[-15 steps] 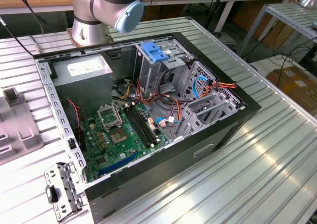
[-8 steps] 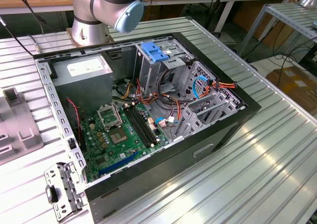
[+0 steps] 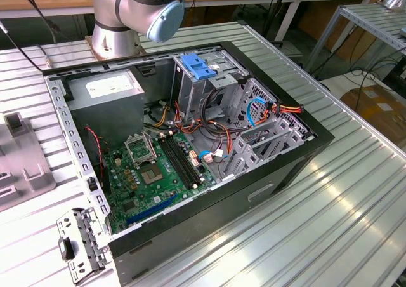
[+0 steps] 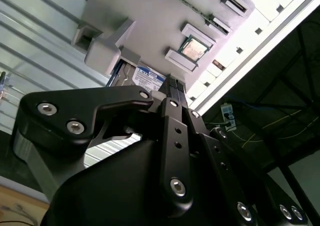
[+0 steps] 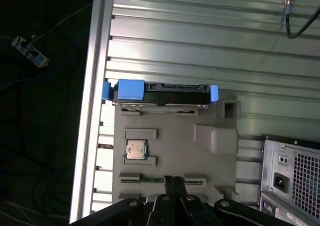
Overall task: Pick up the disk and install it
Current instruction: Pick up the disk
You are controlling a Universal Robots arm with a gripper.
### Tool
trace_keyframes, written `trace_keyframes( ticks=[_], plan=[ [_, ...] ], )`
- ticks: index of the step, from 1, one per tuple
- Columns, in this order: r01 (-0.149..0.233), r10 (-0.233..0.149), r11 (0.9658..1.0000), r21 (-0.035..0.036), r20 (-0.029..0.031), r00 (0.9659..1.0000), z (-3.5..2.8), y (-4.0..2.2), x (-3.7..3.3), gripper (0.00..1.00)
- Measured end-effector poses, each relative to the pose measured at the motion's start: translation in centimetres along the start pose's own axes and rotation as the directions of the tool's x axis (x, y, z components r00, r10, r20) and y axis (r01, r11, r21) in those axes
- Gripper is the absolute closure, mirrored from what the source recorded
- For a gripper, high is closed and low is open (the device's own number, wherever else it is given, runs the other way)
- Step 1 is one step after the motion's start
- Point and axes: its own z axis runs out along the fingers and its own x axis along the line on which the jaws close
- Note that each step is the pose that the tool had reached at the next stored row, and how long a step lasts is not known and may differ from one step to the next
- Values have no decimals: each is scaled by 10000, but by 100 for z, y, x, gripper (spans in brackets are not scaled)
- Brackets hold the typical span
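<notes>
Now: gripper [image 5: 173, 179] [image 4: 173, 83] in both wrist views, black bolted linkage, jaws pressed together, nothing in them. It hangs over the end of a grey fixture [image 5: 175, 136] opposite the disk [image 5: 160, 93] [image 4: 148, 78], clear of it. The disk stands on edge in a slot at the fixture's other end, a thin silver-black slab with blue rails capping both short ends and its white label face showing in the second wrist view. A square chip [image 5: 136, 149] sits in a pocket between the jaws and the disk. One blue rail lies just beside the table edge [image 5: 93, 111]; past that edge is dark floor with loose cables. Beyond the disk is bare ribbed aluminium table [image 5: 200, 46], open room. In the exterior view the computer case [image 3: 279, 166] lies open, black-walled, with the green motherboard [image 3: 158, 173] flat inside. The blue latch handle [image 3: 198, 66] is toward twelve o'clock in the case, the grey power-supply box [image 3: 104, 87] toward ten. The arm [image 3: 136, 7] rises at the case's eleven o'clock, and a perforated bracket [image 3: 79, 242] lies at seven.
</notes>
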Motion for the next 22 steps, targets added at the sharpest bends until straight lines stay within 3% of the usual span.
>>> trace_keyframes(
  ticks=[13,22],
  plan=[
    [822,-822,9966,-22,-36,9966,0,0,0,89],
    [1475,-1475,9891,-41,-63,9890,0,0,0,89]
  ],
)
